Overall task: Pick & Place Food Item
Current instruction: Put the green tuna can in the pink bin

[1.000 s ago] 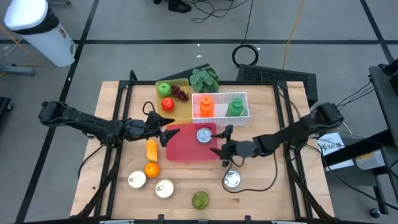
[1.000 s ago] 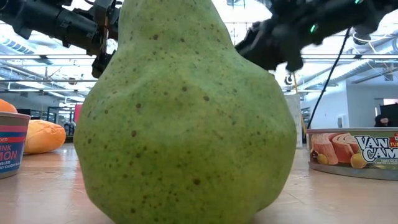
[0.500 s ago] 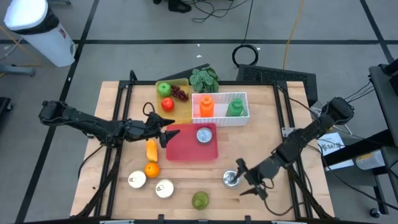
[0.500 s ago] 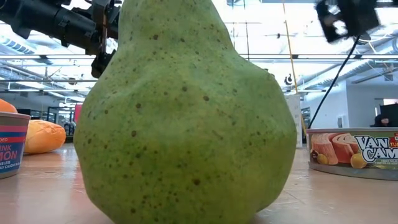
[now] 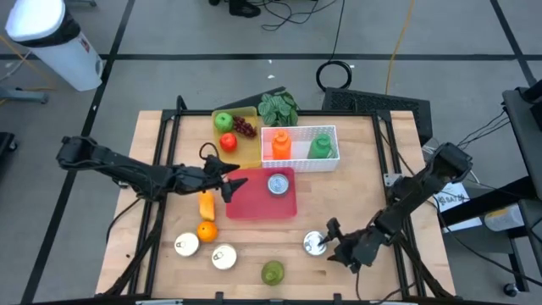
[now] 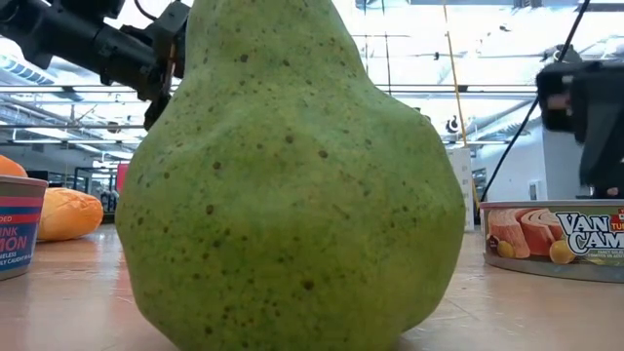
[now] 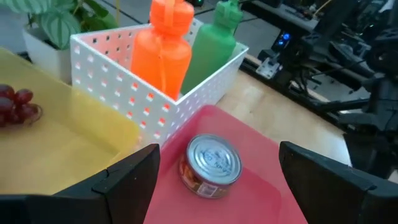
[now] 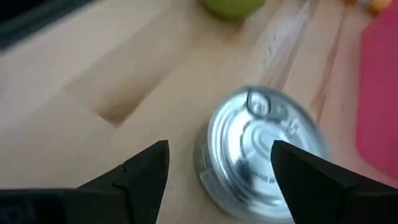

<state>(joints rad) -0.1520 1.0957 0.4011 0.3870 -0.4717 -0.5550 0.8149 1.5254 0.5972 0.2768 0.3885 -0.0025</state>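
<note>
My right gripper [image 5: 332, 241] [image 8: 219, 149] is open, low over the table near its near edge. It sits just to the right of a silver can [image 5: 315, 244] [image 8: 261, 158] standing upright on the wood. The can shows just ahead of the spread fingers, and nothing touches it. My left gripper [image 5: 227, 174] [image 7: 219, 152] is open and hovers over the left edge of the red tray [image 5: 254, 203]. It points at a second can [image 5: 278, 183] [image 7: 209, 165] standing on that tray.
A green pear [image 5: 272, 272] [image 6: 292, 175], two cans [image 5: 223, 257], an orange [image 5: 206, 230] and a yellow fruit [image 5: 206, 204] lie near the front. A white basket [image 5: 330, 157] holds an orange and a green bottle. The yellow tray [image 5: 247, 148] carries apples and grapes; a plant [image 5: 278, 107] stands behind.
My right gripper has swung from the red tray's right edge toward the table's near edge and right, dropping beside the silver can. It stayed open throughout. No object has moved.
</note>
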